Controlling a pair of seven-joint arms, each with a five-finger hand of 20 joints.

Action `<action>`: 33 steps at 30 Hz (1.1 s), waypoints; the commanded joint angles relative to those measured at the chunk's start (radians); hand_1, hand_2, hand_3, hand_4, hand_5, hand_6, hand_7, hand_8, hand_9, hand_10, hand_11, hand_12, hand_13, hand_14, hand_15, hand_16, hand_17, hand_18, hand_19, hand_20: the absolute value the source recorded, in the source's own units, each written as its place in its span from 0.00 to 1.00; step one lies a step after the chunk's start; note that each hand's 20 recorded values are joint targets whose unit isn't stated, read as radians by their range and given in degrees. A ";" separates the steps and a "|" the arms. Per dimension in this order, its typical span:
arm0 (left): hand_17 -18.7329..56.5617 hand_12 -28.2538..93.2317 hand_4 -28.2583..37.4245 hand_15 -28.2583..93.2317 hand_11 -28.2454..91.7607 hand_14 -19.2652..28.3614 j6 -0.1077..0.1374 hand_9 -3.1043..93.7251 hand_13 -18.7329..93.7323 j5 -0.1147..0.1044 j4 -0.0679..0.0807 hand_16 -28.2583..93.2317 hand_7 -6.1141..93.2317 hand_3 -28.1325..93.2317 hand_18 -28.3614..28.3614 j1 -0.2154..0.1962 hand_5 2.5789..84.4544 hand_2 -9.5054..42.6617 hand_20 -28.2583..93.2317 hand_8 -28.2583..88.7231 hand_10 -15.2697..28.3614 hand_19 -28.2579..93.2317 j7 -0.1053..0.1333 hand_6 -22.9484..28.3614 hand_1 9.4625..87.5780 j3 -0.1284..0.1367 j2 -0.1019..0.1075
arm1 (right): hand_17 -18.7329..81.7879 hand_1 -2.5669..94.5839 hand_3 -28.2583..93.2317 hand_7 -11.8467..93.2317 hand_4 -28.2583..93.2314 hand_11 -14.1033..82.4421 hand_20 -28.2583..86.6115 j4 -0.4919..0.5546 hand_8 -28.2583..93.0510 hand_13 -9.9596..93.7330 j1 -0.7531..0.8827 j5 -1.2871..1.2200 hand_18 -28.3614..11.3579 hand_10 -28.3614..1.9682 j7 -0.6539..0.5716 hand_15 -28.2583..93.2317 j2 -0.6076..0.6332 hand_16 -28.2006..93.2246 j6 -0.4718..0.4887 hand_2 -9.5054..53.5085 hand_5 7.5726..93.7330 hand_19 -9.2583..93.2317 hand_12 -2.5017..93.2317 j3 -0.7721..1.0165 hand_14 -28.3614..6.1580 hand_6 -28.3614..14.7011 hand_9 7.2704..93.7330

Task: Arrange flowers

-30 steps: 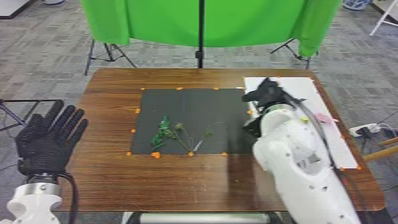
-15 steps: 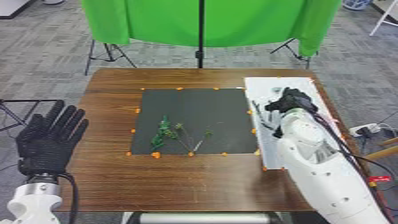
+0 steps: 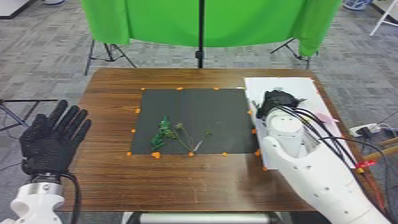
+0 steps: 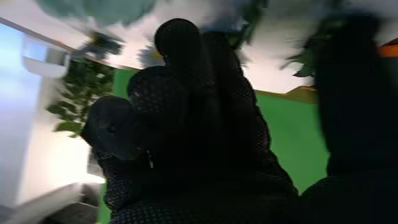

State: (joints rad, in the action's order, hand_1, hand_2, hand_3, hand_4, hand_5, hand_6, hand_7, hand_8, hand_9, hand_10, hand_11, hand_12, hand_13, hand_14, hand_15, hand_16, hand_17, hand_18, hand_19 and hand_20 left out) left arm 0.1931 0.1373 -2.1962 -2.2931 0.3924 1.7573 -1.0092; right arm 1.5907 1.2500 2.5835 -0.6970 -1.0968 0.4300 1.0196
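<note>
Several stems (image 3: 165,131) on black mat (image 3: 194,107), right robot hand (image 3: 280,99) over white sheet (image 3: 263,85)

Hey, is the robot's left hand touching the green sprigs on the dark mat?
Apart: the head view shows brown tabletop between the left hand and the sprigs.

I see green leafy stem (image 3: 163,131), thin sprigs (image 3: 184,137) lying flat on black mat (image 3: 195,106); pink bloom (image 3: 326,118) on white sheet (image 3: 266,84).

Greenery (image 3: 163,132) on mat (image 3: 195,102); sheet (image 3: 265,84) right
</note>
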 commanded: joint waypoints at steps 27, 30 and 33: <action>0.19 0.31 0.00 0.37 0.36 0.66 -0.014 0.43 0.45 -0.019 0.011 0.22 0.14 0.88 0.72 0.000 0.50 0.33 0.33 0.17 0.67 0.46 -0.030 0.59 0.24 -0.004 0.000 | 0.62 0.56 0.89 0.38 0.11 0.35 0.66 0.321 0.44 0.80 0.207 -0.206 0.06 0.46 -0.141 0.77 -0.136 0.55 -0.222 0.00 0.85 1.00 0.52 0.012 0.45 0.54 0.91; 0.19 0.31 0.00 0.37 0.36 0.66 -0.015 0.43 0.45 -0.019 0.016 0.22 0.14 0.88 0.72 0.016 0.50 0.33 0.33 0.17 0.67 0.46 -0.035 0.59 0.24 -0.012 0.008 | 0.62 0.56 0.88 0.38 0.11 0.36 0.67 0.319 0.45 0.81 0.230 -0.217 0.06 0.46 -0.163 0.77 -0.186 0.55 -0.189 0.00 0.85 1.00 0.52 -0.005 0.45 0.54 0.91; 0.19 0.31 0.00 0.37 0.36 0.67 -0.013 0.43 0.45 -0.018 0.018 0.22 0.14 0.88 0.72 0.021 0.50 0.33 0.33 0.17 0.67 0.47 -0.038 0.59 0.24 -0.015 0.015 | 0.62 0.55 0.88 0.38 0.12 0.36 0.67 0.313 0.45 0.81 0.259 -0.192 0.06 0.46 -0.172 0.77 -0.216 0.54 -0.194 0.00 0.85 1.00 0.52 -0.021 0.45 0.54 0.91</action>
State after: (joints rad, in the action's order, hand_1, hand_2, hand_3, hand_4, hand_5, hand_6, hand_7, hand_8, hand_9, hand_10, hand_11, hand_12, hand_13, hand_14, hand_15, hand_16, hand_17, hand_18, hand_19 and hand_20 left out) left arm 0.1769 0.1259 -2.1914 -2.2873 0.3745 1.7525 -1.0095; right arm 1.9113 1.4524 2.3630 -0.8478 -1.2003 0.2079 1.0518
